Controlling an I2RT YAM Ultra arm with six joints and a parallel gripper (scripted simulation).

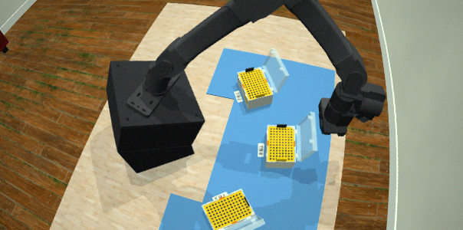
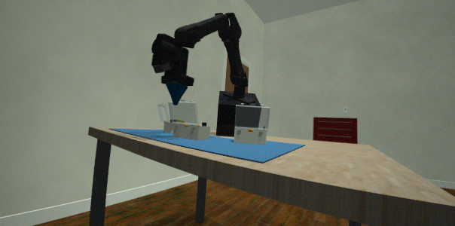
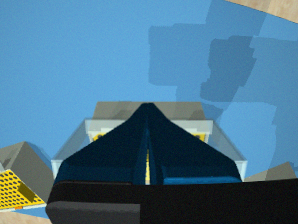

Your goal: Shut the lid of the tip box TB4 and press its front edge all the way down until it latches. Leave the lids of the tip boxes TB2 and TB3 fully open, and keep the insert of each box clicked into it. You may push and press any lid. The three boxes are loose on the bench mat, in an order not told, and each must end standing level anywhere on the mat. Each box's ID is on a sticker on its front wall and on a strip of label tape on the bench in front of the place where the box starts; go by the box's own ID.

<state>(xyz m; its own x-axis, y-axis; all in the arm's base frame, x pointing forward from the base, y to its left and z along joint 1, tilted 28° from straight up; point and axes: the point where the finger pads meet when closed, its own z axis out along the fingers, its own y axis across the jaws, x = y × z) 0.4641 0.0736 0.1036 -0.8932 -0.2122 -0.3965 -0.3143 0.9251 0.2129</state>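
From the top view, you see three tip boxes on the blue mat (image 1: pixel 307 84), each with a yellow insert and its clear lid swung open: a far box (image 1: pixel 254 88), a middle box (image 1: pixel 280 146) and a near box (image 1: pixel 229 211). Their stickers are too small to read, so you cannot tell which is TB4. The arm's black pedestal (image 1: pixel 126 138) stands left of the mat on the tabletop (image 1: pixel 115 184); wood floor lies around it.

From outside, your claw (image 2: pixel 175 97) hangs just above the middle box's raised lid (image 2: pixel 184 112), a red cabinet (image 2: pixel 334 129) by the far wall.

Through the wrist camera, the claw (image 3: pixel 148 137) is closed on nothing, over that box.
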